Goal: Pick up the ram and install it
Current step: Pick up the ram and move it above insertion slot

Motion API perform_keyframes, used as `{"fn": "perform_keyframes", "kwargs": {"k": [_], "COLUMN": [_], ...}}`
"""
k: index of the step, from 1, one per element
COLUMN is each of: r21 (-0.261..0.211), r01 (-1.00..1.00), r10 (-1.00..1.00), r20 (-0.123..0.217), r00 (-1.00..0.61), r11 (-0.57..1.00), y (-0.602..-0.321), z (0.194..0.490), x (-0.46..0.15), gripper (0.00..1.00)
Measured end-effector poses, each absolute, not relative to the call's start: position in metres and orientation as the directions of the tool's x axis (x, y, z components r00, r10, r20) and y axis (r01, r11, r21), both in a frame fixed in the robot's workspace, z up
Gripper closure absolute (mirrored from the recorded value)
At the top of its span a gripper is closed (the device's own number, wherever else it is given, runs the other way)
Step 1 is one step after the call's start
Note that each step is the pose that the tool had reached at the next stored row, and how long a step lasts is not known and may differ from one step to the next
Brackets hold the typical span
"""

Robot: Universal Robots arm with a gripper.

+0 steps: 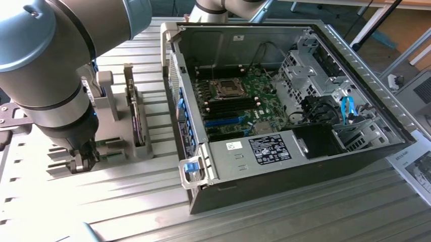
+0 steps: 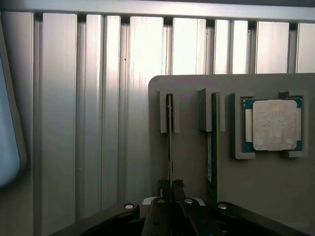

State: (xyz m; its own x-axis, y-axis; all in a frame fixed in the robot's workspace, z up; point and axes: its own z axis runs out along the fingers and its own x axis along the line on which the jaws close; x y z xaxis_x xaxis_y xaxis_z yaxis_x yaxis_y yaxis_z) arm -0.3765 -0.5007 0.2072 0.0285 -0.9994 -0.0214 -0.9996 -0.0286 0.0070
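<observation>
One ram [image 2: 170, 132] in the tool's [image 2: 170, 185] grip

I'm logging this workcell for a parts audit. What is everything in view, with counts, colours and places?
ram stick at the end effector: one, green, edge-on in a holder slot
second ram stick: one, green, edge-on in the neighbouring slot
processor chip: one, silver, in a holder recess beside the sticks
holder: one, grey, on the table
computer case: one, black and silver, open, to the exterior view's right of the holder
motherboard: one, green, inside the case
cable: one, blue, inside the case
printed sheet: one, white, at the exterior view's right edge
table: one, silver, ribbed
robot arm: one, grey, on the exterior view's left
end effector: one, black, at the first ram stick's end
</observation>
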Motion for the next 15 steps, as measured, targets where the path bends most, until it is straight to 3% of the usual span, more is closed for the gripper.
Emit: {"fn": "perform_keyframes", "kwargs": {"k": [15], "r21": [0.007], "r01": [-1.000], "r10": [-0.999], "r20": [-0.021], "r00": [0.028], "r11": [-0.029], "y": [-0.501], "z": [0.255], "x": [-0.376], "gripper": [0.87]}}
